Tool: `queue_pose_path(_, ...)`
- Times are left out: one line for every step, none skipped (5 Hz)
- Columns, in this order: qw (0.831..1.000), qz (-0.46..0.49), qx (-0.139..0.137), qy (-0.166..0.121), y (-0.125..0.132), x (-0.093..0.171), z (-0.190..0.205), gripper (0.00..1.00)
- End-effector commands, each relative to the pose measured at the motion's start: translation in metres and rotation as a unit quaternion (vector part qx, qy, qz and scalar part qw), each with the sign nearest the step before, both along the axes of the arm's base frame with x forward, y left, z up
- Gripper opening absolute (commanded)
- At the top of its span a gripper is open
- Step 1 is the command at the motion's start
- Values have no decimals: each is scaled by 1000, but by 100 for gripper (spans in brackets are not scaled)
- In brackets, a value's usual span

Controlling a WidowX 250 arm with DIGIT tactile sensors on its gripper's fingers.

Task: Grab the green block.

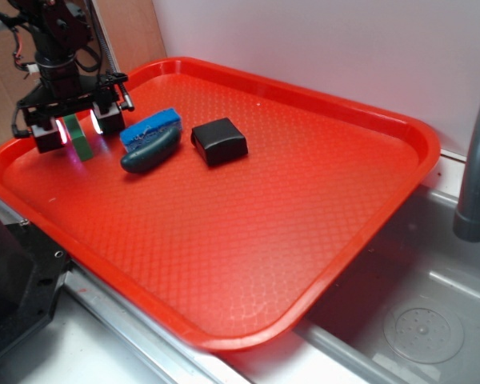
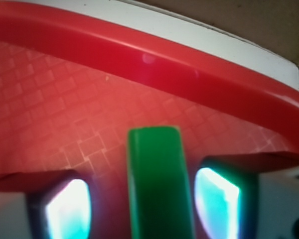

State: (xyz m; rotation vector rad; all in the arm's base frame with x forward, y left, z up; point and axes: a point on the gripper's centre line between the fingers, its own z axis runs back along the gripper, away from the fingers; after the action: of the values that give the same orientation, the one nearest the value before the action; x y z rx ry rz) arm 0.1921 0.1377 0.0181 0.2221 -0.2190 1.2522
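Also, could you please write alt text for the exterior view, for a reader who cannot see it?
A robot gripper stands open around a small green block at the left end of a red tray. Beside it lie a blue sponge, a dark green oblong object and a black box; a grey sink sits at the right.

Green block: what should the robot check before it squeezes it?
1. Green block sits between the gripper fingers: ok.
2. Jaws open, a gap on each side in the wrist view: ok.
3. Block centred: not ok, it sits nearer one finger.
4. Blue sponge and dark green oblong object lie clear of the fingers: ok.
5. Fingers low enough on the block: cannot tell.
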Motion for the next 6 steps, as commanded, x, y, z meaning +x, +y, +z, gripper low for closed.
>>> queue_pose_path(998, -59, 7, -5, 0, -1, 29, 0)
queue_pose_path(989, -150, -14, 6, -6, 4, 65, 0)
queue_pose_path(961, -272, -42, 12, -26, 5, 108, 0)
queue_pose_path(924, -374, -83, -5, -70, -2, 144, 0)
queue_pose_path(884, -456, -100, -11, -116, -17, 176, 0)
queue_pose_path(855, -509, -99, -10, -145, -28, 190, 0)
